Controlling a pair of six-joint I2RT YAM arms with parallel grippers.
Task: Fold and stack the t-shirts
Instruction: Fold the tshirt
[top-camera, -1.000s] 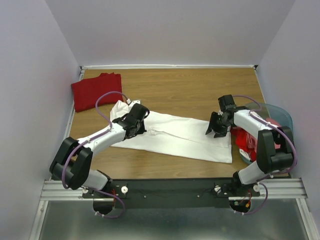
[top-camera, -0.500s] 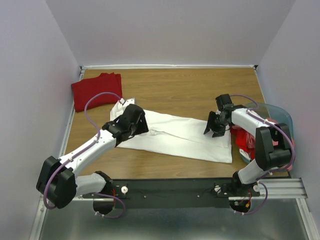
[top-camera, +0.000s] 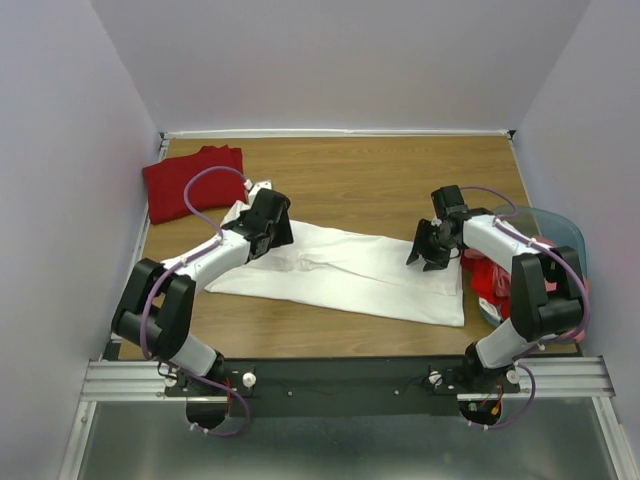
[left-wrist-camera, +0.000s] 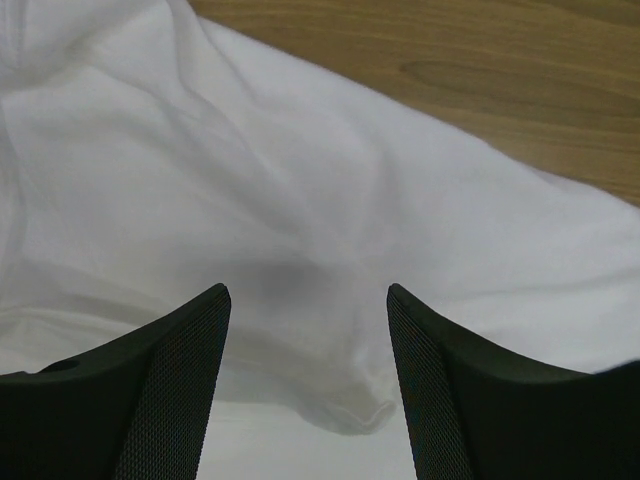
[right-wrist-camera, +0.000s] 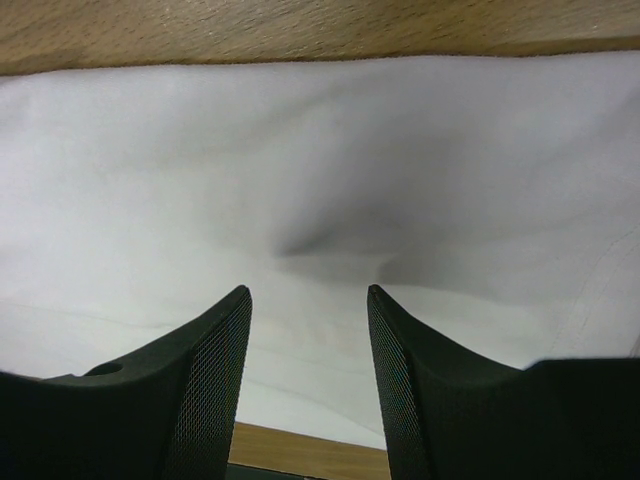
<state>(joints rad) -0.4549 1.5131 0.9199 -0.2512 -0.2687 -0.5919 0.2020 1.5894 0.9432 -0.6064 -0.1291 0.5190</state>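
Teal bin (top-camera: 562, 226) stands at the right edge; dark red t-shirt (top-camera: 185, 185) lies far-left. White t-shirt (top-camera: 350, 275) lies beneath left gripper (top-camera: 268, 224) and right gripper (top-camera: 425, 250), both with jaws spread above the cloth.

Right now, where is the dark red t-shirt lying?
In the top view, the dark red t-shirt lies in the far left corner of the table, just beyond the left end of the white t-shirt.

The left arm (top-camera: 212, 255) and right arm (top-camera: 495, 238) are showing white link shells between black joints. A purple cable (top-camera: 188, 198) is looping along each. The black fingers (left-wrist-camera: 165, 390) are showing a fine mesh texture on their inner faces.
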